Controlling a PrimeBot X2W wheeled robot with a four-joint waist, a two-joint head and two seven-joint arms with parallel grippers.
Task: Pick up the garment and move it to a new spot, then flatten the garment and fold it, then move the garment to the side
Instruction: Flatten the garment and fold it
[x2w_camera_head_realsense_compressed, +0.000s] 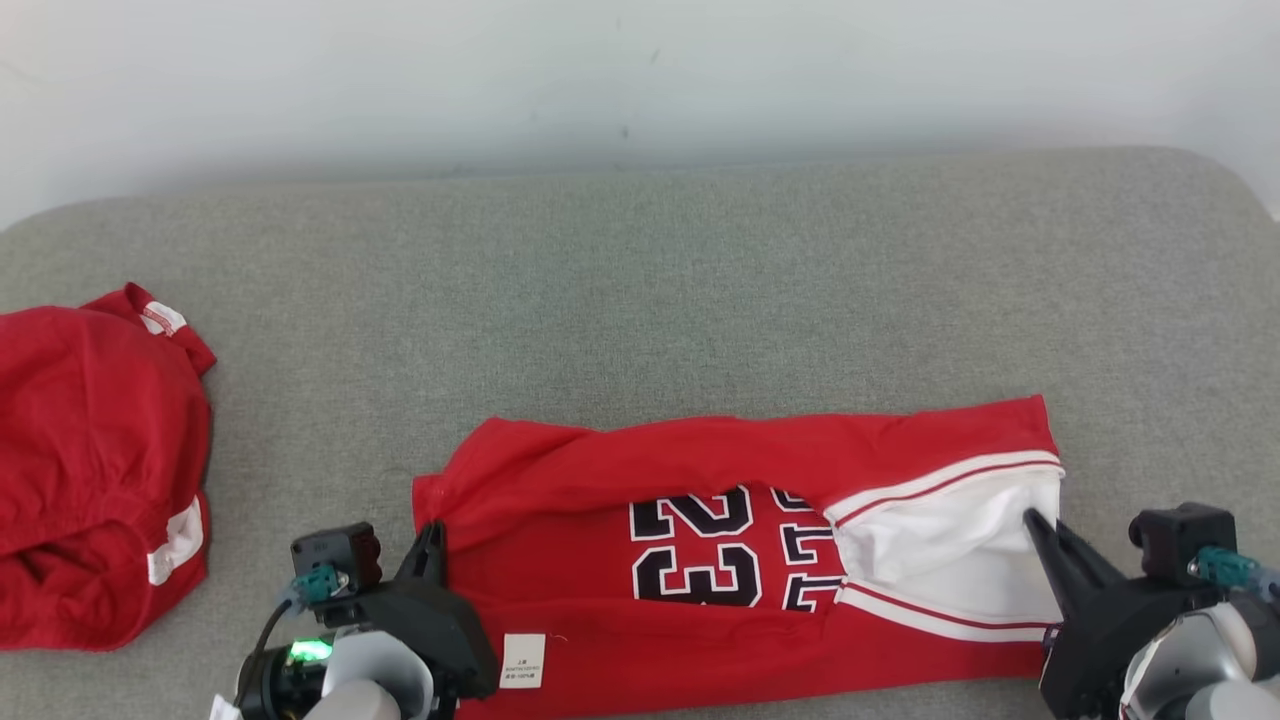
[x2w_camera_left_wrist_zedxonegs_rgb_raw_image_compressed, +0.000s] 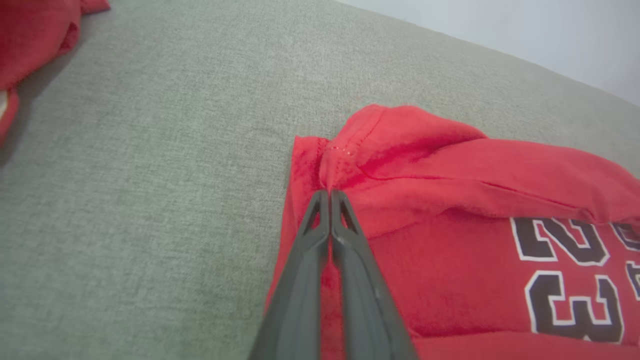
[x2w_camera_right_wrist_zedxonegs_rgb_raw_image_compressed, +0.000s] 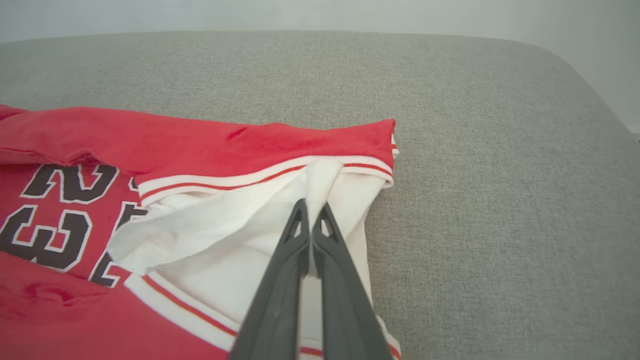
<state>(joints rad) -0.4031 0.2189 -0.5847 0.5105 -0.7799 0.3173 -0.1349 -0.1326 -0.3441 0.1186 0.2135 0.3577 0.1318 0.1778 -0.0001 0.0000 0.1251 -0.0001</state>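
Grey upholstery (x2w_camera_head_realsense_compressed: 700, 280) under rumpled red 23 jersey (x2w_camera_head_realsense_compressed: 600, 620)

There were two red garments on one grey cushion (x2w_camera_head_realsense_compressed: 700, 250): one numbered jersey (x2w_camera_head_realsense_compressed: 600, 620) in the middle and one bunched red garment (x2w_camera_head_realsense_compressed: 90, 470) at the left edge. Two grippers showed, the left gripper (x2w_camera_head_realsense_compressed: 434, 530) and the right gripper (x2w_camera_head_realsense_compressed: 1032, 518), each with two dark fingers. The jersey bore one white label (x2w_camera_head_realsense_compressed: 522, 660). The number 23 appeared once, perhaps with more hidden under the fold.
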